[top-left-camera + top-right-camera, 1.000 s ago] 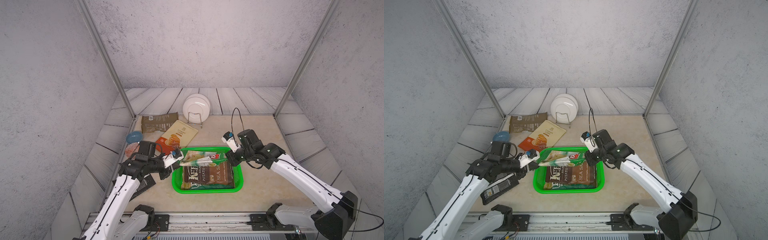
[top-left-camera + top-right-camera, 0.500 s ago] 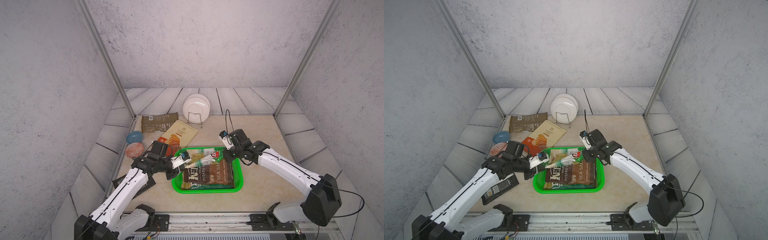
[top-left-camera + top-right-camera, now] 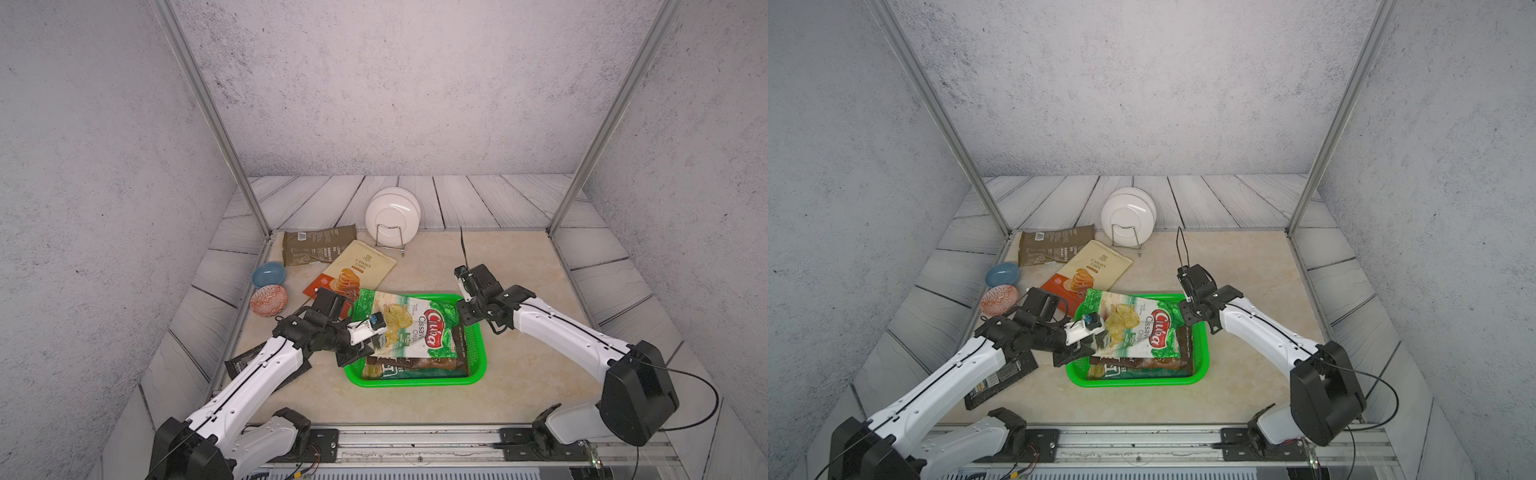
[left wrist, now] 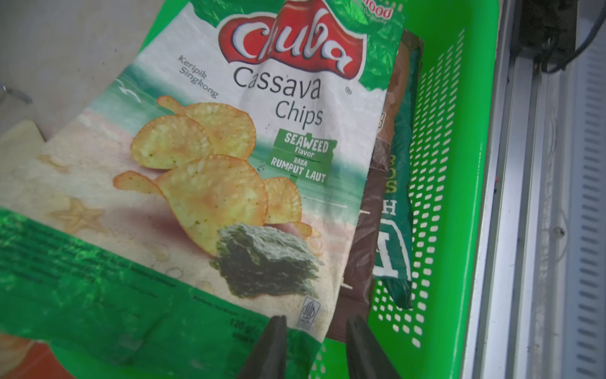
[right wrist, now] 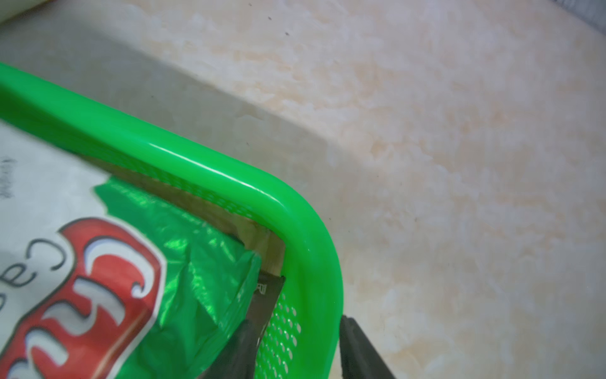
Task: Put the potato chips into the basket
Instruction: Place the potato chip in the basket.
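Though lying in the basket (image 3: 415,381) atop the brown bag (image 3: 415,363), overhangs the far rim at one corner: green bag (image 3: 419,328). Overhung corner above the tan bag's (image 3: 361,266) orange end.

Left gripper (image 4: 316,323): released, jaws apart at the green bag's near edge, clasping nothing. Right gripper (image 5: 295,323): released as well, jaws astride the basket's corner wall, one finger (image 5: 236,354) inside beside the bag's crumpled corner; cannot tell whether touching.

Outside on the table (image 3: 519,257): olive bag (image 3: 318,247) and tan bag behind the basket, black bag (image 3: 994,384) at the near left. Three in sight to go.

Step in hand, as judged: letting go and clearing off. To do well: raise both grippers straight up before swinging out, so as not to snag foil or drag the basket. Mind the right finger inside the wall; likely to hook the rim if pulled sideways. Lift that side first. Afterward, nudge the overhung corner inward with a clenched left gripper, pushing toward the basket's middle, not down. Then go for the tan bag, nearest and partly covered; slide out from under rather than lift through.
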{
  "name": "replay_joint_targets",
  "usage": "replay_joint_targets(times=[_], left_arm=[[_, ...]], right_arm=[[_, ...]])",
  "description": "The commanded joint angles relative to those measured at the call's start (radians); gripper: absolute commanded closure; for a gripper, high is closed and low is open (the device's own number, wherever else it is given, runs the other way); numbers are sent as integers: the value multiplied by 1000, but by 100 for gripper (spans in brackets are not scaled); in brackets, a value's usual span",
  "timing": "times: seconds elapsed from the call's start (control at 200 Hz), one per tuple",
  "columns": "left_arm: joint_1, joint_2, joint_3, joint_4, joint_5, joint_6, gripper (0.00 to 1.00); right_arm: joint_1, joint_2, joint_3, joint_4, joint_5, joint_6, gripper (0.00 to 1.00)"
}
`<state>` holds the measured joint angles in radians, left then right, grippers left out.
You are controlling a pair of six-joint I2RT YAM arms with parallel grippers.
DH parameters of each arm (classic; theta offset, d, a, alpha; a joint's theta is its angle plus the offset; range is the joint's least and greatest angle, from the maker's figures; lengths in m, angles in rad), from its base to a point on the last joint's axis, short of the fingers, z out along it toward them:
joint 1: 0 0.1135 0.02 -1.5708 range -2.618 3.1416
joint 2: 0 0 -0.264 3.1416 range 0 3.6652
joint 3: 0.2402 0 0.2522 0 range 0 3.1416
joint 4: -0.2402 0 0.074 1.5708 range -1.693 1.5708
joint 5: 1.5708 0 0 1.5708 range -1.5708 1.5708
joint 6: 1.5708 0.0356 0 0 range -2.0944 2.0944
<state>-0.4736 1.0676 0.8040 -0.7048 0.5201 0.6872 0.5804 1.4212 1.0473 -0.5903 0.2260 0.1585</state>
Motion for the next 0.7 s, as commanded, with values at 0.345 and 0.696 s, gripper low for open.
replay_joint_targets(times=[0.345, 0.696], left_arm=[[1, -103, 122, -142, -1, -100, 2], [53, -156, 86, -30, -126, -377, 2]], right_arm=[[5, -194, 20, -99, -402, 258, 37], [6, -209, -222, 131, -560, 480, 38]])
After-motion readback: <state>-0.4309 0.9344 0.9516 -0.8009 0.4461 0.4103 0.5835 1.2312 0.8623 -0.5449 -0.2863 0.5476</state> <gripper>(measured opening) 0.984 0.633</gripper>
